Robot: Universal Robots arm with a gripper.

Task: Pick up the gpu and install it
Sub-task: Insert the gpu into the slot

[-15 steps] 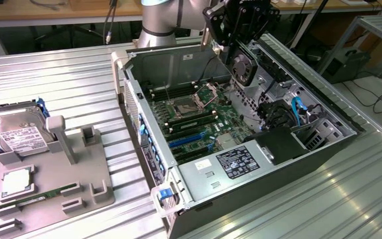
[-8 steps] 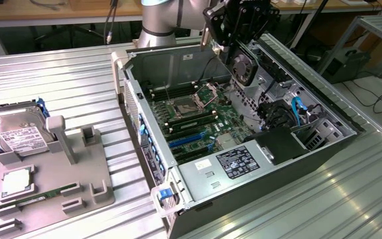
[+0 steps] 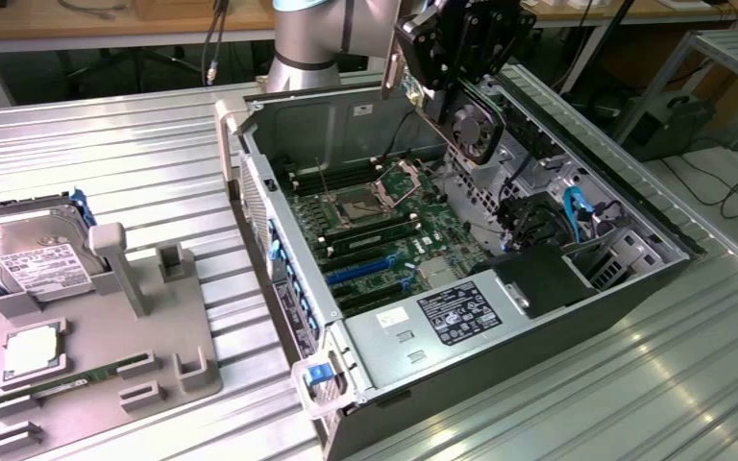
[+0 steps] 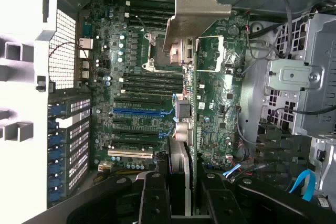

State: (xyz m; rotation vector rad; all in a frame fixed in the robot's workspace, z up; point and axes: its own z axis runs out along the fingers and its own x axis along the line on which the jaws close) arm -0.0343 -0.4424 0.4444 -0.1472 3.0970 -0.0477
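Under me lies the ribbed aluminium table (image 3: 126,154), and on it the open grey and black computer case (image 3: 331,125) lies on its side, with the green motherboard (image 3: 382,226) facing up. In the exterior view I hang at twelve o'clock of that case, above its rim and clear of the board. My gripper (image 4: 186,203) is clenched on the gpu (image 3: 469,130), a thin flat black card with a round fan, pinched by its long upper edge between my two black fingers (image 4: 152,203). The wrist view shows it edge-on, so its long axis runs from top to bottom of the picture, parallel to the board, with the pale folded metal bracket (image 4: 191,14) at the top end. The long blue expansion slots (image 3: 366,271) lie toward seven o'clock from the card in the exterior view, well apart from it. I judge the card's edge crosses their line rather than running along it. My wrist is nearly plumb over the case.
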